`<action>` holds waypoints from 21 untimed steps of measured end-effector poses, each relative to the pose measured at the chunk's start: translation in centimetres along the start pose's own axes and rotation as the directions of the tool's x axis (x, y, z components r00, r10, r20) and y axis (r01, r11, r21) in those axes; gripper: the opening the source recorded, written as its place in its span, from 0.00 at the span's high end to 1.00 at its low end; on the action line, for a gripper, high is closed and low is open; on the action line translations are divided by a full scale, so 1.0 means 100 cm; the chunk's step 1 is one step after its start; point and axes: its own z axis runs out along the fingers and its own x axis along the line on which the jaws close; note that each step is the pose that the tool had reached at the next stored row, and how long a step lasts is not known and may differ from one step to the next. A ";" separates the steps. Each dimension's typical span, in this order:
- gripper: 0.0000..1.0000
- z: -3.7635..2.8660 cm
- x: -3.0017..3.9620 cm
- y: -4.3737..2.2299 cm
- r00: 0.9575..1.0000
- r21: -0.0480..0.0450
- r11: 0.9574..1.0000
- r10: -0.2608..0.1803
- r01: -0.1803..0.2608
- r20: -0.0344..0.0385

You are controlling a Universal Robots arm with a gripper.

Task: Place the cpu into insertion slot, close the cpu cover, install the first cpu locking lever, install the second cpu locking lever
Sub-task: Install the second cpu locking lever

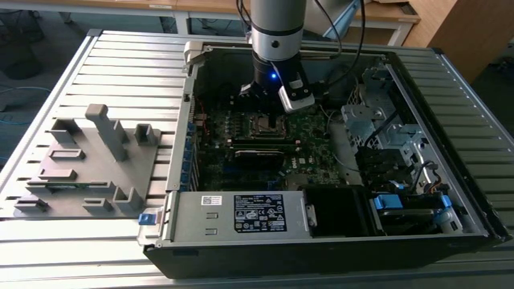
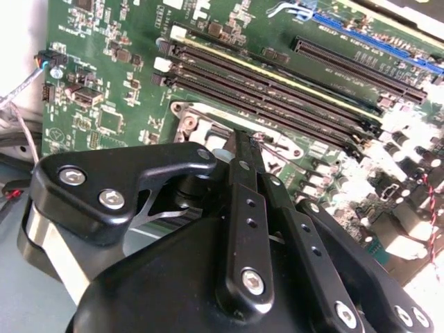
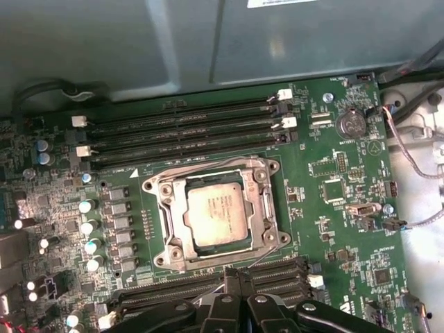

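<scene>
Black end effector (image 3: pixel 236 283), fingers pressed together and holding nothing, hangs just beside the insertion slot (image 3: pixel 161 208). Inside it sits the cpu (image 3: pixel 217 216), with the cpu cover (image 3: pixel 266 208) shut flat around it.

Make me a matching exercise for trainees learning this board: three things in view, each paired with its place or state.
Things:
1. silvery-grey square cpu
2. thin silvery metal cpu cover
3. black pincer

States:
a. framing the chip's edges
b. hanging at the socket's edge, by the memory slots
c. seated in the socket

Pairs: 1-c, 2-a, 3-b
</scene>
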 end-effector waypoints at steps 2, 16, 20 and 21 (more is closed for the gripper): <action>0.90 0.0000 0.0000 0.0000 1.000 -0.001 1.000 -0.007 0.007 0.000; 0.90 0.0009 0.0001 0.0000 0.999 0.005 1.000 -0.007 0.007 -0.032; 0.90 0.0015 0.0001 0.0000 0.999 0.002 0.999 -0.043 0.043 -0.032; 0.90 0.0017 0.0001 0.0000 0.998 0.000 0.998 -0.060 0.060 -0.032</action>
